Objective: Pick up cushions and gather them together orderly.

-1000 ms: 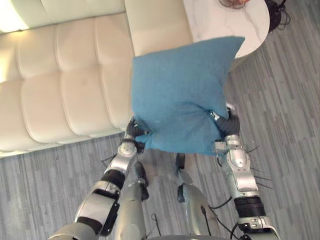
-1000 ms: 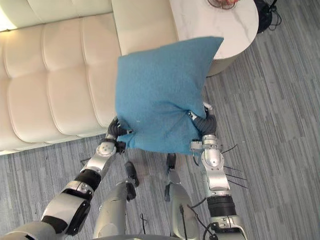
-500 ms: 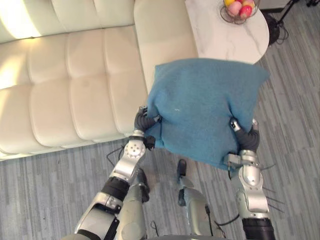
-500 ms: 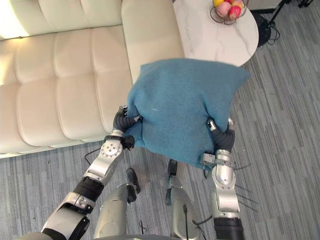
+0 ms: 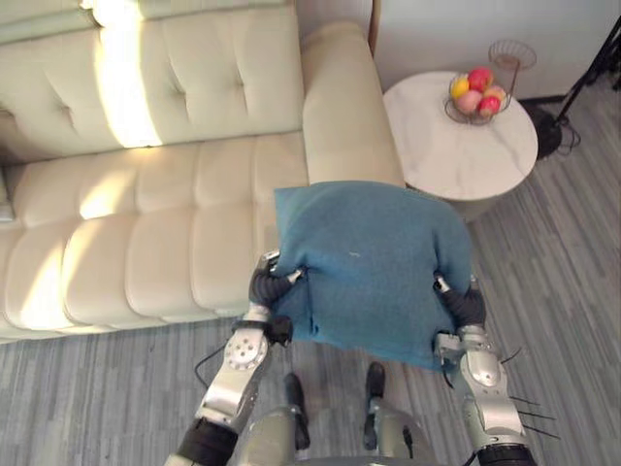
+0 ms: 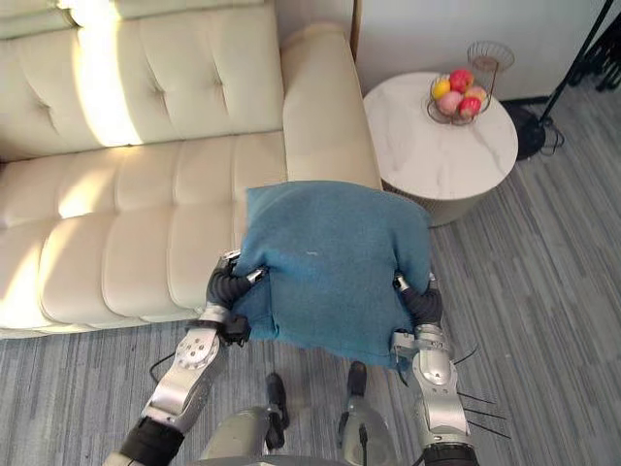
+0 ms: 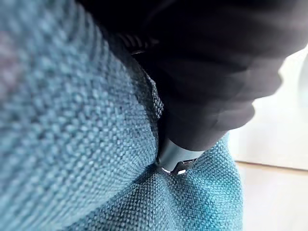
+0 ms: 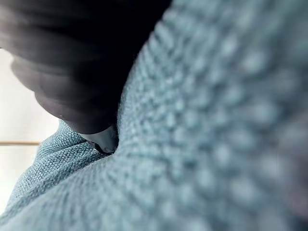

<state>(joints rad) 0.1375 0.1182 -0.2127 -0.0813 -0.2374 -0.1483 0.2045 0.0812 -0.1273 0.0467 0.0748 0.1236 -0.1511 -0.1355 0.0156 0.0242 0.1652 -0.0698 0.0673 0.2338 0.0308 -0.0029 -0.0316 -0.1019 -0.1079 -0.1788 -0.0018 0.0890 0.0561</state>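
Observation:
A blue woven cushion (image 5: 374, 262) hangs in the air, clamped between my two hands, over the front edge of the cream sofa (image 5: 146, 194) near its right armrest. My left hand (image 5: 270, 288) presses into the cushion's lower left side. My right hand (image 5: 466, 306) presses into its lower right side. In the left wrist view the dark cover of the left hand (image 7: 207, 72) is sunk into the blue weave of the cushion (image 7: 72, 144). The right wrist view shows the right hand's cover (image 8: 72, 57) against the cushion (image 8: 216, 144) the same way.
A round white marble side table (image 5: 437, 155) stands right of the sofa's armrest (image 5: 340, 97), with a wire basket of fruit (image 5: 475, 92) on it. A dark stand (image 5: 594, 63) is at the far right. Grey plank floor (image 5: 563, 291) lies in front.
The whole picture has shifted, so more of the sofa's back and the side table shows. The cushion stays between both hands and now looks flatter, with its top edge lower.

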